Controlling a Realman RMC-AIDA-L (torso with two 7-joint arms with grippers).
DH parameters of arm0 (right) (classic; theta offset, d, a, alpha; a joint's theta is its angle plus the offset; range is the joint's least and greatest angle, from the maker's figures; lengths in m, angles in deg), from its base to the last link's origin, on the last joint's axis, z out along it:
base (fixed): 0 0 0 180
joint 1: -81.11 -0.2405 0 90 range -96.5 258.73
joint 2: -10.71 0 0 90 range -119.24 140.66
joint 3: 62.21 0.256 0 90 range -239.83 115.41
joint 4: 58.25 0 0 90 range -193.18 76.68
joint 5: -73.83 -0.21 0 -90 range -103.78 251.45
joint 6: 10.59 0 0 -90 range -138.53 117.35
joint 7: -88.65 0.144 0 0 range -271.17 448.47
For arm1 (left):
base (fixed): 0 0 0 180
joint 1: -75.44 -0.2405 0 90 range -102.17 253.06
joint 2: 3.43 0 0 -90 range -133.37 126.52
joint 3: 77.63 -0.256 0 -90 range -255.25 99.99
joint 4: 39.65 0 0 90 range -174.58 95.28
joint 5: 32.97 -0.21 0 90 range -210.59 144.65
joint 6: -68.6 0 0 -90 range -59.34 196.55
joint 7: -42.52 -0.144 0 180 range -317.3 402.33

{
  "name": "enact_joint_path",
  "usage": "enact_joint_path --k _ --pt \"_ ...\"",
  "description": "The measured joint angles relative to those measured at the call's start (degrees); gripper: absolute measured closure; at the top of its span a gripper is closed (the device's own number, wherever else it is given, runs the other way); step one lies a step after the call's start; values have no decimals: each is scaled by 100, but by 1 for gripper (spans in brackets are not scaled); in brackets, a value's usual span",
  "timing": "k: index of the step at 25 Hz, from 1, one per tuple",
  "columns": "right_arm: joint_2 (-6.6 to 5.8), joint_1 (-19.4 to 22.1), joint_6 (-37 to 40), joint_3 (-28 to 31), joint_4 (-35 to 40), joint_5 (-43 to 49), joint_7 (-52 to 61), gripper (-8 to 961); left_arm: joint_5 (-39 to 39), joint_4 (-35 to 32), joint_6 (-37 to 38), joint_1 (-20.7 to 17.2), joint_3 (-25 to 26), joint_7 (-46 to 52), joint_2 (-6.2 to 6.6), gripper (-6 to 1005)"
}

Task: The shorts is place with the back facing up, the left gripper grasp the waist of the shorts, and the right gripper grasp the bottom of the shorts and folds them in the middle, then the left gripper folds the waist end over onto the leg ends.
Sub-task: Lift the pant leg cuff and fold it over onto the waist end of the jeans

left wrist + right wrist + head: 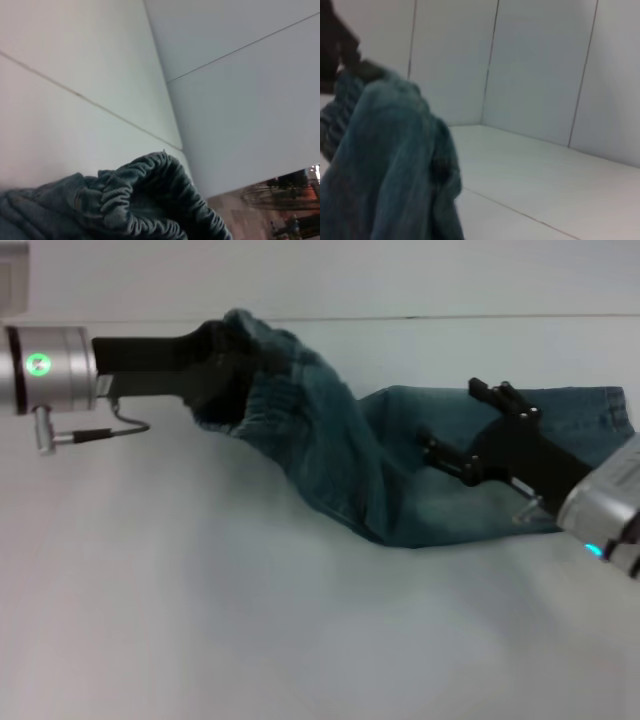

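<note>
The blue denim shorts [340, 450] lie folded lengthwise on the white table [250, 630]. Their leg ends rest flat at the right, while the waist is lifted at the upper left. My left gripper [225, 365] is shut on that gathered elastic waist [150, 200] and holds it above the table. Over the leg part, my right gripper [465, 425] stands open, its black fingers [500, 395] spread with nothing between them. In the right wrist view the raised shorts [395, 160] hang from the dark left gripper [335, 55].
White wall panels [540, 70] stand behind the table's far edge [450, 317]. The bare table surface stretches in front of and to the left of the shorts.
</note>
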Motion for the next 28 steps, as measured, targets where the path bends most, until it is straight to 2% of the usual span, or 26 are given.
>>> enact_joint_path --k 5,10,20,28 --pt "39 -253 -439 180 -711 -523 -1135 7 232 -11 -47 97 -4 -47 -94 912" --pt "49 -499 -957 895 -1308 -650 -2184 6 442 2 -26 71 -5 -81 -100 911" --pt "61 -579 -1078 1106 -1668 -639 -2486 6 573 -1 14 302 -137 -146 -193 911" --pt "60 -474 -1093 1240 -1793 -659 -2499 7 610 -15 -1 646 -341 -146 -340 917"
